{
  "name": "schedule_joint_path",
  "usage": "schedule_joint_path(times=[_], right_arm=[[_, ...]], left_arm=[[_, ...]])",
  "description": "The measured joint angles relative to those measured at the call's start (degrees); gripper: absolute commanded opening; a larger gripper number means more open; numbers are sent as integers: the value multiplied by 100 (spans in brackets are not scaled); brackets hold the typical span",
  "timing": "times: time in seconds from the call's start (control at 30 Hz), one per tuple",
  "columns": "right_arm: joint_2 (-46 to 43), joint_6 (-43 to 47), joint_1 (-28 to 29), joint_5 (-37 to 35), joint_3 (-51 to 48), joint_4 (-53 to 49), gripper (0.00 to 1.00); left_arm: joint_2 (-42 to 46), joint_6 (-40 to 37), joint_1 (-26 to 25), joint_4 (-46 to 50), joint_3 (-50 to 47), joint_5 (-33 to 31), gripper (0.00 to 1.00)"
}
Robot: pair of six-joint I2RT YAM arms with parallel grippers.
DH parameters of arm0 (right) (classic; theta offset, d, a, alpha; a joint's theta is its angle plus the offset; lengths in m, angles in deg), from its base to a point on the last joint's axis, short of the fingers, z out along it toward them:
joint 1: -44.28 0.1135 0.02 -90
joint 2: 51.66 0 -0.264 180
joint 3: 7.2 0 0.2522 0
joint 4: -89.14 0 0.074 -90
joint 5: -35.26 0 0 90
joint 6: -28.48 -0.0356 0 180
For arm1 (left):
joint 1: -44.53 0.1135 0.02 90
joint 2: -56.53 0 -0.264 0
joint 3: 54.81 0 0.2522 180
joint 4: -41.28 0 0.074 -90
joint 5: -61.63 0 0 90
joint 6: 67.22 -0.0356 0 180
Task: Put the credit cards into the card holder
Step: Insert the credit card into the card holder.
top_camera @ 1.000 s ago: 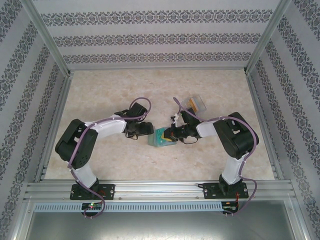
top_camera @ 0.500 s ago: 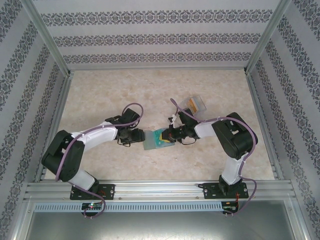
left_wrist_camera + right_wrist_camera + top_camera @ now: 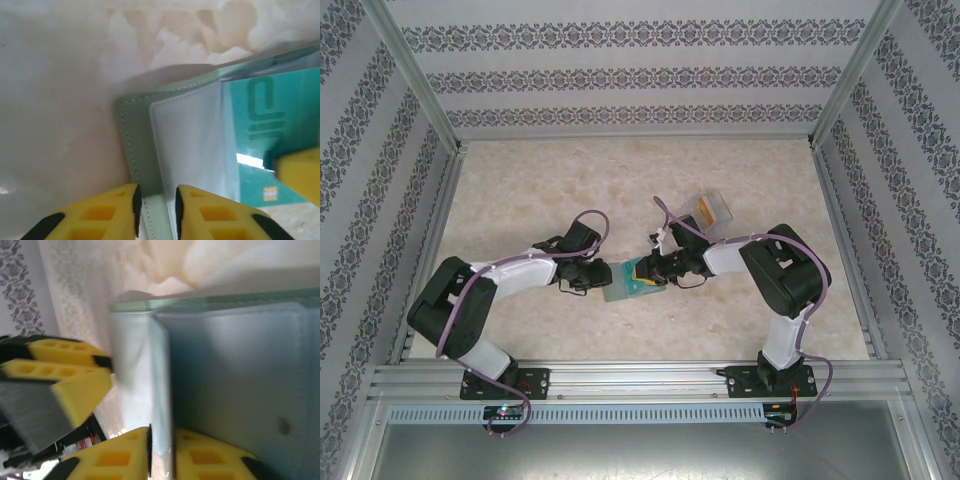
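Overhead first: the pale marbled surface [image 3: 520, 190] carries everything. The left arm [image 3: 510, 275] and right arm [image 3: 782, 272] bend inward and meet near its middle, a little toward the near edge. Between their tips lies the card holder [image 3: 618, 288], opened out, grey-green outside with a lighter inner pocket. A clear case [image 3: 712, 208] sits well apart from it, farther back on the right, with something orange inside (cannot make out what).

Left wrist view: the teal card [image 3: 280, 115] lies against the holder's inner side, its left edge under a translucent pocket leaf, with darker teal lettering on its face. Another yellow finger overlaps its lower right corner.

The left claw [image 3: 157, 202] is part open around the card holder's left edge. The stitched green flap and the pale pocket leaf both pass between its yellow fingers.

Right wrist view: the right claw [image 3: 161, 442] has a thin pale-blue panel edge between its fingers, which stand narrowly apart. Cannot tell whether the pads press on it or have let go. The left claw's fingers show at the left of this view, beside the holder's edge.
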Motion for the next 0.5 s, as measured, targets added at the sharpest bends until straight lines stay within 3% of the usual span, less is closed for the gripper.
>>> schedule_joint_path(times=[0.13,0.5], right_arm=[[-2,-35,24,-2,44,-4,33],[-350,201,20,-529,48,-599,38]], left_arm=[[-227,20,28,33,149,-83,17],[-562,22,33,111,492,-107,14]])
